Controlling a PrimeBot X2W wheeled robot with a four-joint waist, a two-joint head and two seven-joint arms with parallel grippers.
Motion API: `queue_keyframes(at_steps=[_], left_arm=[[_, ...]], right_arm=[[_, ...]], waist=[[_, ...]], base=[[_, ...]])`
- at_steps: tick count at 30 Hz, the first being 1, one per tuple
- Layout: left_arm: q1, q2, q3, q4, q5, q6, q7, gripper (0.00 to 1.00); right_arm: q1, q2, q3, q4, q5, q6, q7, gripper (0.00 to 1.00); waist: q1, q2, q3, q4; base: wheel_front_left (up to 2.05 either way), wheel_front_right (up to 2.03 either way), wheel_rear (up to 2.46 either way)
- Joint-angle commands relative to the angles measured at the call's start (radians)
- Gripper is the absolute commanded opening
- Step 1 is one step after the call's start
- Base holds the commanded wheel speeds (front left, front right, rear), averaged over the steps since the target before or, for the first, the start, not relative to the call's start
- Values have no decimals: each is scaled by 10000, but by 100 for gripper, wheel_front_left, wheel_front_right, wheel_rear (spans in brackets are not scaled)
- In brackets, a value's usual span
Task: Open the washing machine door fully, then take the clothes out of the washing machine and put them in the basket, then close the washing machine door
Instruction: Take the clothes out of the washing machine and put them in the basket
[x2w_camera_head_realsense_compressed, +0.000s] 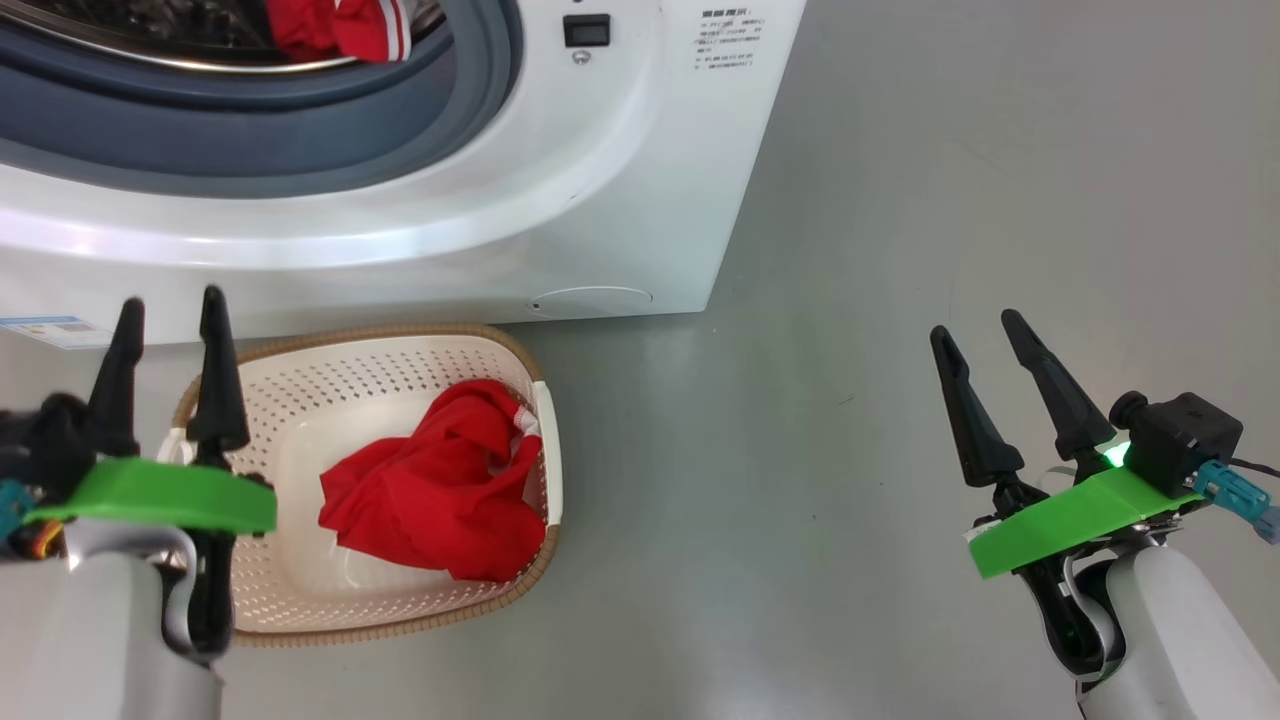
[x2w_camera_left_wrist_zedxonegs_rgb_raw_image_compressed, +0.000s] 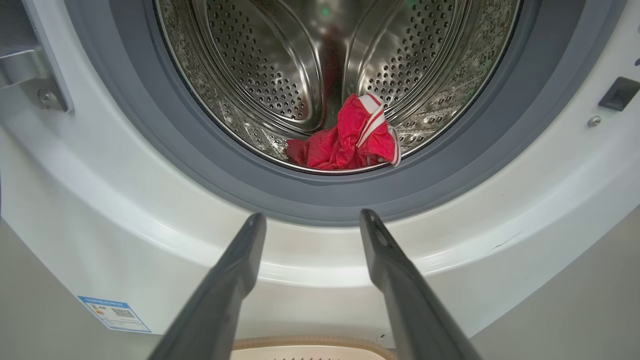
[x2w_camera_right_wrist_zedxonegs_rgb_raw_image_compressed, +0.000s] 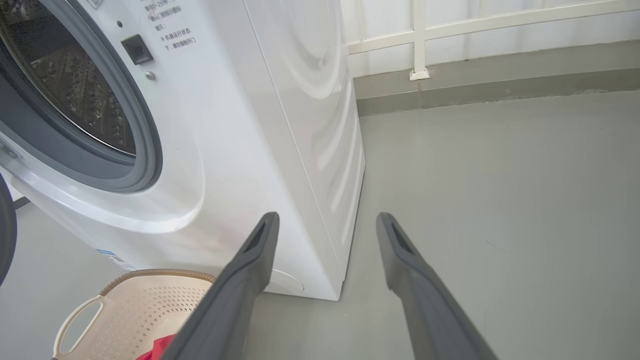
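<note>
While the left gripper (x2w_camera_head_realsense_compressed: 171, 302) hangs at the lower left of the head view with its two dark tapered fingers apart and nothing between them, the right gripper (x2w_camera_head_realsense_compressed: 976, 327) sits at the lower right, likewise spread and empty, above smooth grey floor (x2w_camera_head_realsense_compressed: 900, 200). Just right of the left fingers lies the basket (x2w_camera_head_realsense_compressed: 380, 332), a cream rounded rectangle of perforated plastic with a brown woven-look rim. Its long axis runs across the frame, with a white handle at each end. Inside it, toward the right half, one of the clothes (x2w_camera_head_realsense_compressed: 440, 490) is a crumpled heap of matte red fabric. Above the basket stands the washing machine (x2w_camera_head_realsense_compressed: 600, 180), glossy white, its round mouth facing the camera. In the left wrist view a grey rubber gasket (x2w_camera_left_wrist_zedxonegs_rgb_raw_image_compressed: 325, 200) rings the perforated steel drum (x2w_camera_left_wrist_zedxonegs_rgb_raw_image_compressed: 260, 65). At its bottom front lies a second red garment (x2w_camera_left_wrist_zedxonegs_rgb_raw_image_compressed: 345, 140), its white-striped end pointing up.
</note>
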Motion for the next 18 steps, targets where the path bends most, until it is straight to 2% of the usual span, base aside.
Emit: queue_keyframes(at_steps=[1,10,18], left_arm=[[377,253,466,-468,223,-29,-80,100],[1684,-184,982,-1511,675,-29,-80,100],[1933,-382,1115,-1823,767,-29,-80,100]], right_arm=[[253,-61,141,-280,-73,16,-120,100],[291,-28,201,-239,-43,16,-120,100],[285,-43,199,-231,-37,16,-120,100]], waist=[[0,-1,3,-3],[0,-1,-52,-84],[0,-1,-22,-100]], base=[[0,0,0],[0,0,0],[0,0,0]])
